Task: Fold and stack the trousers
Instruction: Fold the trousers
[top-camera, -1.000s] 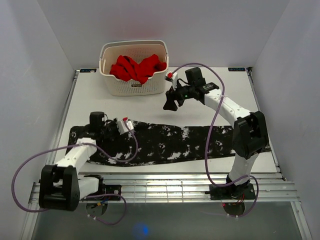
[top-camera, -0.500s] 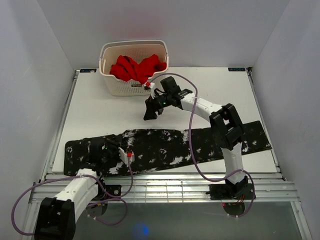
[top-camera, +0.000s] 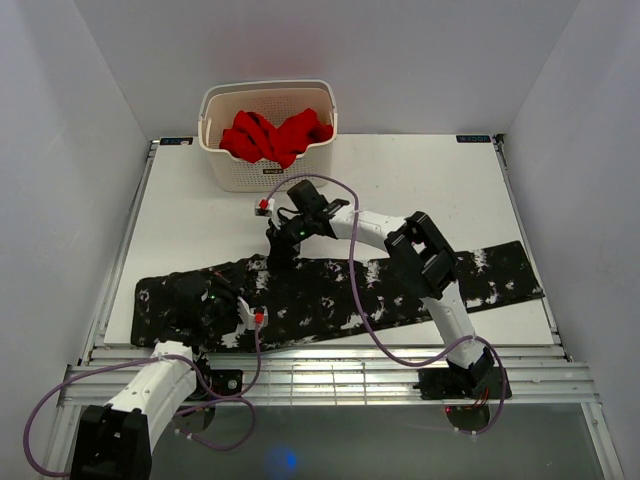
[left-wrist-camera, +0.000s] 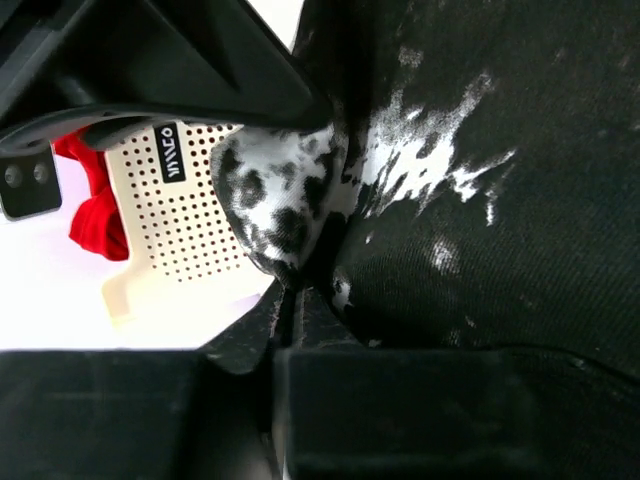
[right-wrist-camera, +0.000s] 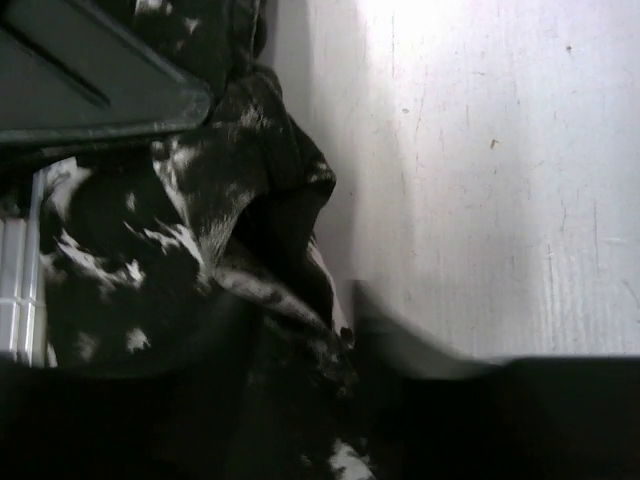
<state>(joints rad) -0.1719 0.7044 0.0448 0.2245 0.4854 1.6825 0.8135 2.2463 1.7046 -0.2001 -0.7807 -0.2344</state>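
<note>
Over the last second the trousers (top-camera: 320, 300) have been dragged at their left end toward the near edge, so the long speckled strip now lies slightly askew across the bench (top-camera: 420, 190), left end nearer the arms and right end farther away. The left gripper (left-wrist-camera: 295, 225) has pulled back with it and is clamped on a small pinch of the cloth near the left end. The right gripper (top-camera: 278, 248), which hung high beside the basket (top-camera: 268, 175), has swung left and come down onto the far edge of the trousers. Its wrist view shows a ridge of fabric bunched between the fingers, but whether they have closed on it cannot be told. The step in hand looks like securing a second hold before the first fold. Next the right gripper needs a firm grip on that edge, then both should lift and carry the cloth together. The red garment (top-camera: 275, 135) lies in the basket.
</note>
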